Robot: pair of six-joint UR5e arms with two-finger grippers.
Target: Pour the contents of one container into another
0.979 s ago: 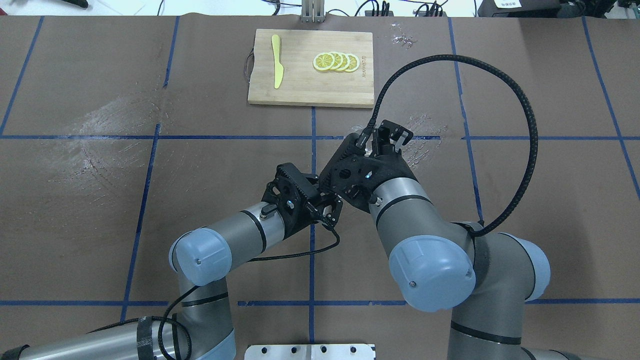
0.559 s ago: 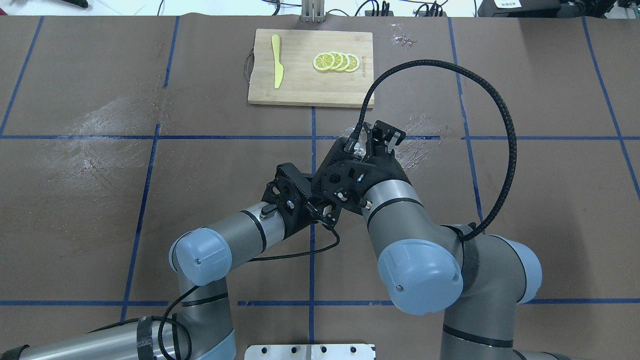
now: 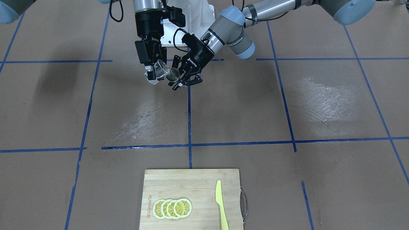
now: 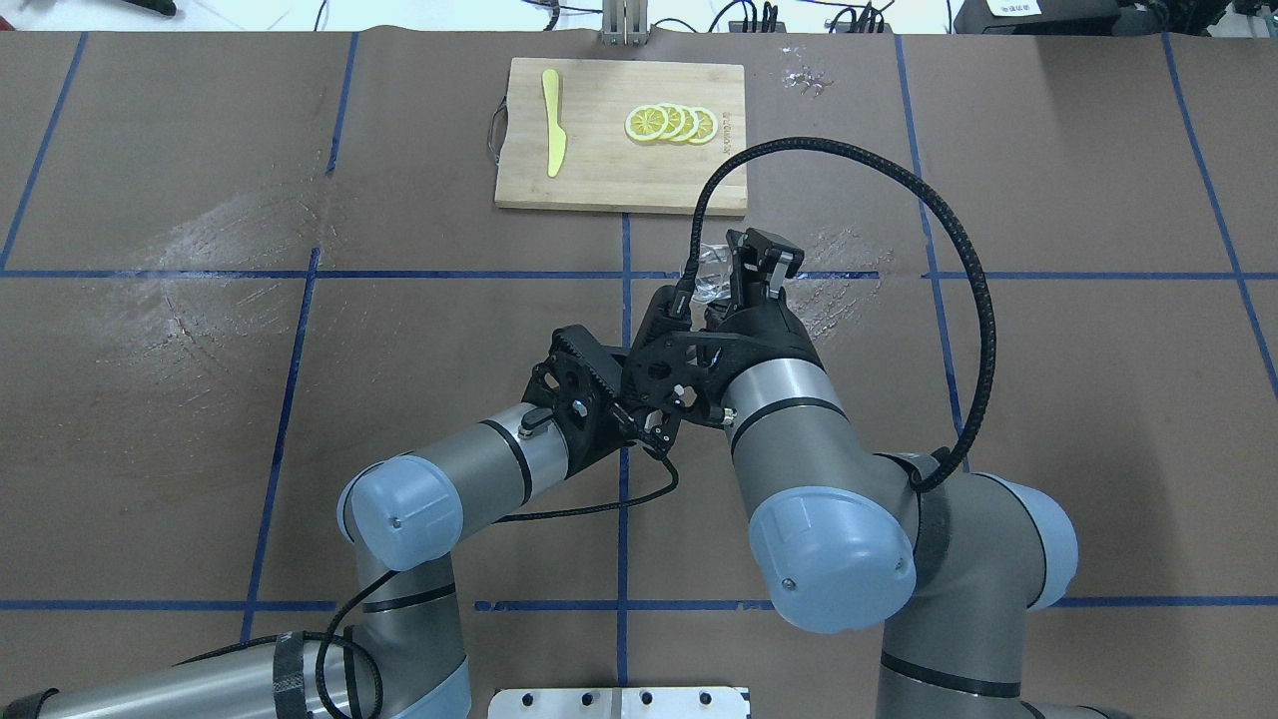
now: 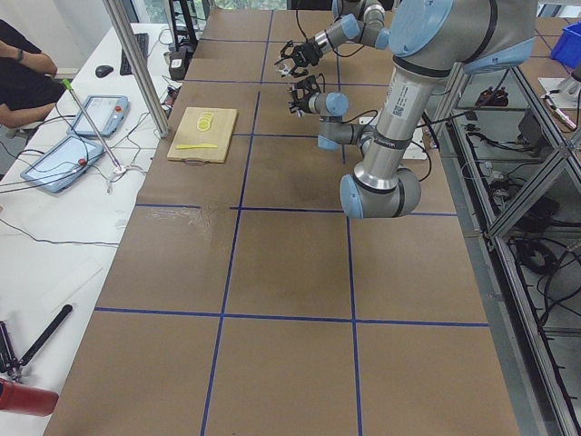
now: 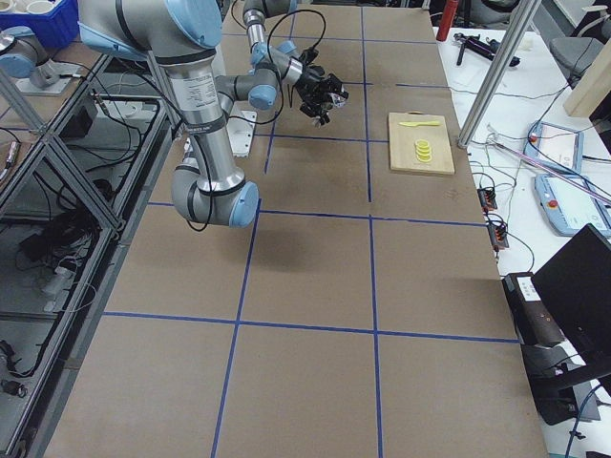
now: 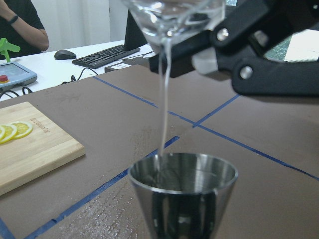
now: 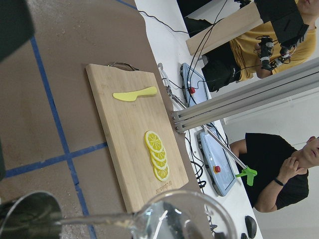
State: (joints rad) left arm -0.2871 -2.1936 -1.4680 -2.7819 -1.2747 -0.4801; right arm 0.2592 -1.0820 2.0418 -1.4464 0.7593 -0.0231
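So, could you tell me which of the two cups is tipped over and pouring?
The clear glass in the right gripper: it is tilted, a thin stream running from its rim. The metal cup in the left gripper sits upright below it.

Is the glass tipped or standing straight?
Tipped: the glass leans over, and a thin stream runs from its rim into the metal cup below.

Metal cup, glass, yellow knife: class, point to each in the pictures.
metal cup (image 7: 183, 214), left wrist view, its side wall.
glass (image 7: 172, 17), left wrist view, its tilted wall.
yellow knife (image 3: 221, 204), front-facing view, middle of its length.
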